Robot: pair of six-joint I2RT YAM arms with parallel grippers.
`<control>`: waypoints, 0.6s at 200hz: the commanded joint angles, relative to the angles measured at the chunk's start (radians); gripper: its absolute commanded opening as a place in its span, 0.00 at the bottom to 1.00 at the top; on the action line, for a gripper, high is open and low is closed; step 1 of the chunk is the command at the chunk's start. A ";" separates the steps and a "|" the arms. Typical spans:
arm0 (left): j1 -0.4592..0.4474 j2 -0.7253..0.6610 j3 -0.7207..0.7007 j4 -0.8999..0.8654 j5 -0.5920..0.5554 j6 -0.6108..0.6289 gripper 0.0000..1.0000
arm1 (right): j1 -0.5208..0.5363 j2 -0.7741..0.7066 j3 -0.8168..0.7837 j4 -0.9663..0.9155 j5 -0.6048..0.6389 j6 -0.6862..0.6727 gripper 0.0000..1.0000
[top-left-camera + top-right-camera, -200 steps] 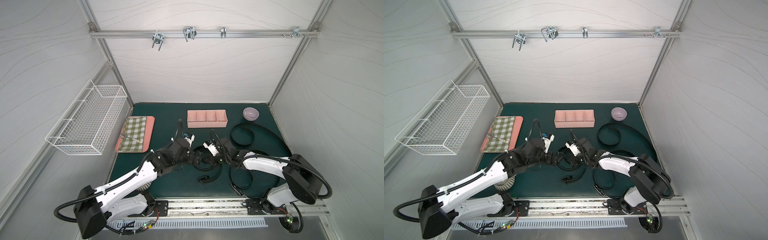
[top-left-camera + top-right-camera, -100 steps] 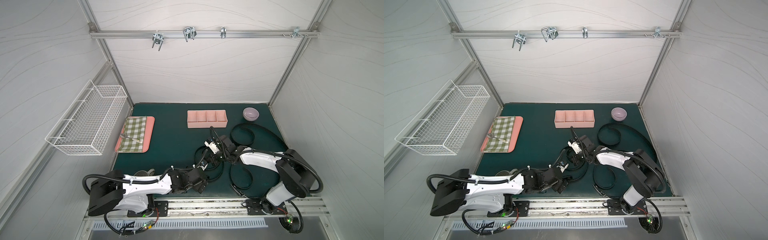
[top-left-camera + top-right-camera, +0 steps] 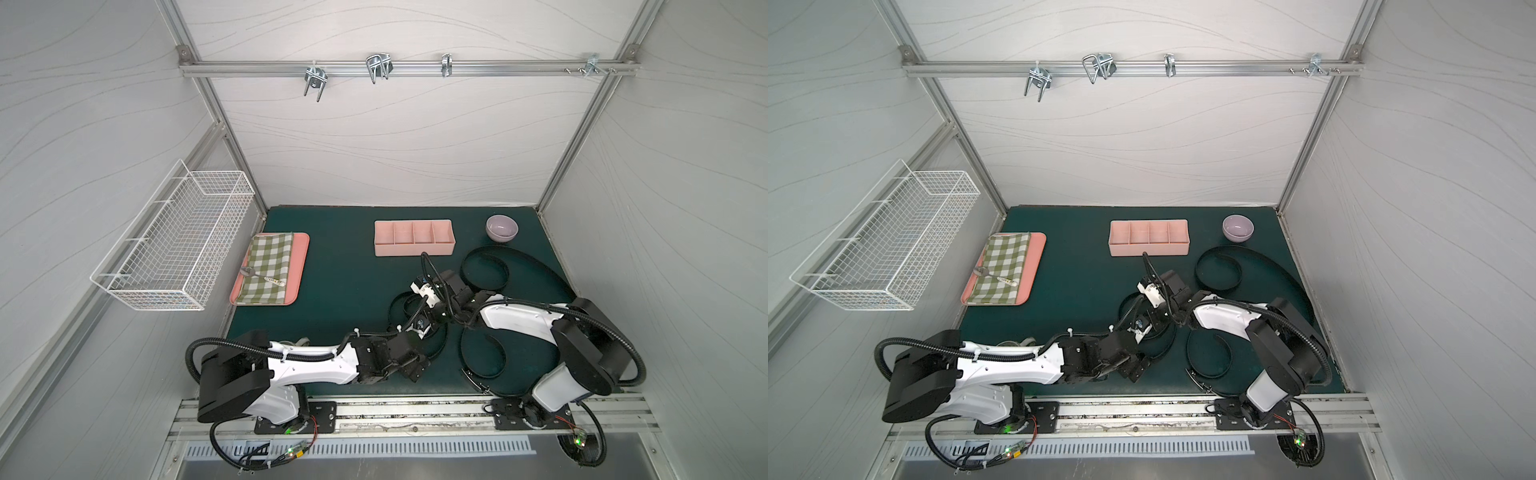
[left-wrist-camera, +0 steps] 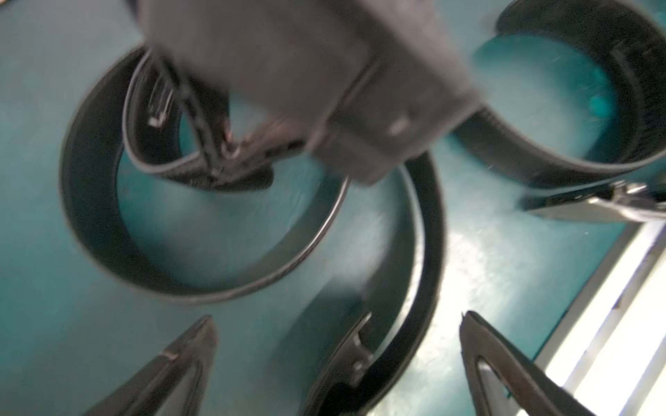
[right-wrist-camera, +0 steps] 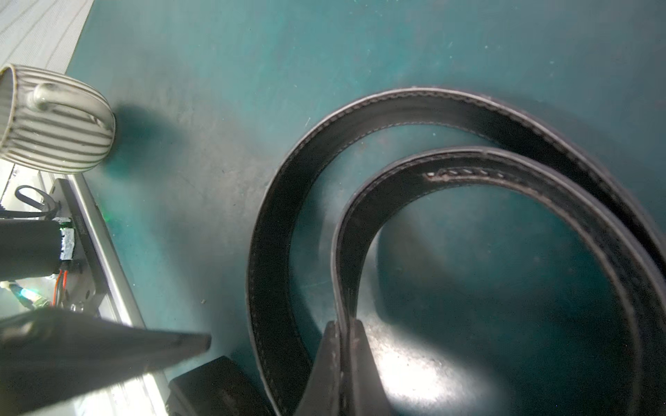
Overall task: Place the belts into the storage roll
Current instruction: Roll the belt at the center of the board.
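Top views: you find the storage roll (image 3: 415,250) at the far side of the green mat (image 3: 332,291), with the belts (image 3: 503,274) loose between it and the arms.
Left wrist: the left gripper (image 4: 338,322) is spread wide over the curled belts.
Right wrist: the right gripper (image 5: 344,336) pinches one of the belts.

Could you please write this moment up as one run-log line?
right gripper: shut on belt | left gripper: open, holding nothing | organiser: all compartments empty | other belts: loose on mat
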 commanded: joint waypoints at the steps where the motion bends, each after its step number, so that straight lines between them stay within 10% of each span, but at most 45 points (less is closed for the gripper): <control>1: -0.007 0.041 0.054 0.043 0.043 0.052 0.98 | -0.023 0.015 -0.023 -0.045 0.006 0.016 0.01; 120: -0.020 0.282 0.160 0.026 0.127 0.096 0.58 | -0.057 0.046 -0.033 -0.020 -0.023 0.032 0.01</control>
